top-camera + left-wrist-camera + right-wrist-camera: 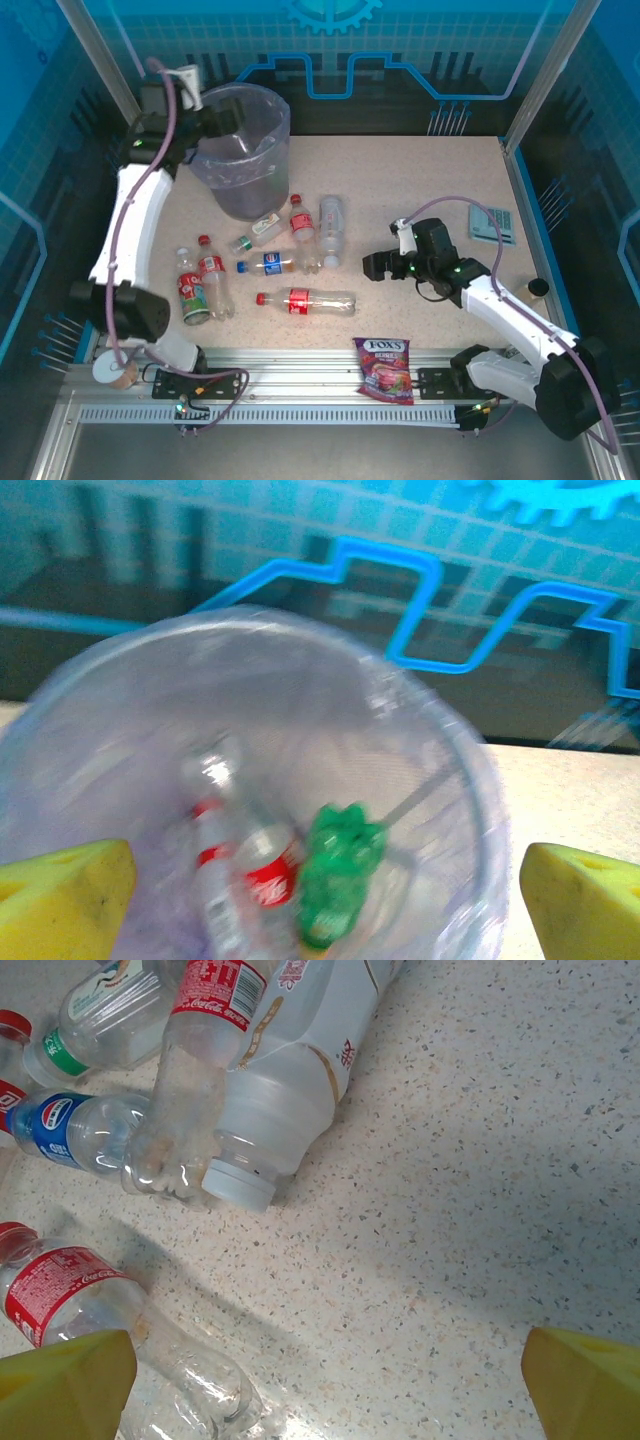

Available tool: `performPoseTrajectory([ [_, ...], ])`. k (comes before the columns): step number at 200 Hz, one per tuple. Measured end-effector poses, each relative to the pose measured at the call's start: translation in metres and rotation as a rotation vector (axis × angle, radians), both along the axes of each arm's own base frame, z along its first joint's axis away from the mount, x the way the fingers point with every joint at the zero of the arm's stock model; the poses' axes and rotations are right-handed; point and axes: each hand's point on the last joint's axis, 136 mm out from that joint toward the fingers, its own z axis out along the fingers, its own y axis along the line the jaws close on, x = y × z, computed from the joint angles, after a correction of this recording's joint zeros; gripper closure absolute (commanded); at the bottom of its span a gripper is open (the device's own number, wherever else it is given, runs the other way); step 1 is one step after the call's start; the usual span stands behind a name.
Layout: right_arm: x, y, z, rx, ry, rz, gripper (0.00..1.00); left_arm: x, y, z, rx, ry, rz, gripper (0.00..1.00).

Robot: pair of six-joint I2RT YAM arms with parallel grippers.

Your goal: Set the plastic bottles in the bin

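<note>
The bin [243, 150], grey with a lilac liner, stands at the back left. My left gripper [218, 117] hovers open over its rim, nothing between its yellow fingertips [62, 900]. Down inside the bin [440, 730] lie a green bottle [335, 870] and red-labelled clear bottles [262, 875]. Several plastic bottles lie on the table: a red-labelled one [305, 300] [65, 1290], a white-capped one [332, 230] [280, 1090], a blue-labelled one [268, 263] [60, 1125]. My right gripper [375, 266] [325, 1390] is open just right of them, above bare tabletop.
A purple Fox's candy bag [383, 368] lies at the front edge. A paper cup [115, 372] sits by the left arm's base. A teal card [492, 225] and a small dark-topped jar [538, 290] lie at the right.
</note>
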Motion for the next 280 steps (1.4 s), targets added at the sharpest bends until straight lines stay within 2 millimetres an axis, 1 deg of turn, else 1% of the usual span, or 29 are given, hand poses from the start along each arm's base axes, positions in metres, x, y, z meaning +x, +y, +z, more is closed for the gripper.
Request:
performPoseTrajectory([
  [5,0.0,0.0,0.0,0.0,0.0,0.0,0.0,-0.01,0.012,-0.002,-0.011,0.005,0.027,0.01],
  [12,0.0,0.0,0.0,0.001,0.0,0.0,0.0,-0.027,0.035,-0.009,-0.036,0.025,0.086,0.01],
  [14,0.0,0.0,0.0,0.002,0.0,0.001,0.0,-0.03,0.039,-0.011,-0.041,0.029,0.096,0.01],
  [21,0.0,0.0,0.001,0.003,-0.002,0.0,0.0,-0.047,0.062,-0.021,-0.065,0.052,0.158,0.01],
  [36,0.002,-0.002,0.003,0.0,-0.009,-0.003,0.0,-0.08,0.097,-0.044,-0.111,0.112,0.269,0.01],
  [54,0.006,-0.006,0.009,-0.007,-0.021,-0.006,0.0,-0.113,0.12,-0.078,-0.182,0.194,0.355,0.01],
  [69,0.011,-0.011,0.017,-0.004,-0.038,-0.016,0.0,-0.14,0.135,-0.114,-0.25,0.292,0.426,0.01],
  [80,0.016,-0.014,0.023,0.008,-0.049,-0.023,0.0,-0.155,0.145,-0.139,-0.295,0.361,0.474,0.01],
  [92,0.021,-0.017,0.029,0.022,-0.056,-0.033,0.0,-0.168,0.152,-0.163,-0.339,0.433,0.51,0.01],
  [109,0.031,-0.018,0.031,0.037,-0.051,-0.036,0.0,-0.174,0.15,-0.19,-0.388,0.515,0.512,0.02],
  [136,0.045,-0.014,0.026,0.055,-0.017,-0.03,0.0,-0.175,0.14,-0.236,-0.461,0.658,0.473,0.05],
  [148,0.048,-0.013,0.022,0.062,-0.003,-0.026,0.0,-0.181,0.135,-0.256,-0.479,0.724,0.457,0.05],
  [161,0.051,-0.013,0.019,0.068,0.006,-0.025,0.0,-0.188,0.129,-0.272,-0.486,0.779,0.444,0.06],
  [187,0.055,-0.013,0.015,0.088,0.018,-0.025,0.0,-0.198,0.12,-0.29,-0.443,0.843,0.422,0.09],
  [214,0.06,-0.016,0.011,0.107,0.036,-0.037,0.0,-0.199,0.111,-0.301,-0.394,0.875,0.398,0.15],
  [234,0.061,-0.018,0.01,0.118,0.042,-0.041,0.0,-0.199,0.112,-0.312,-0.374,0.894,0.401,0.16],
  [256,0.062,-0.018,0.011,0.13,0.043,-0.043,0.0,-0.199,0.111,-0.324,-0.36,0.921,0.4,0.24],
  [280,0.062,-0.018,0.011,0.132,0.044,-0.046,0.0,-0.198,0.112,-0.333,-0.356,0.937,0.406,0.25],
])
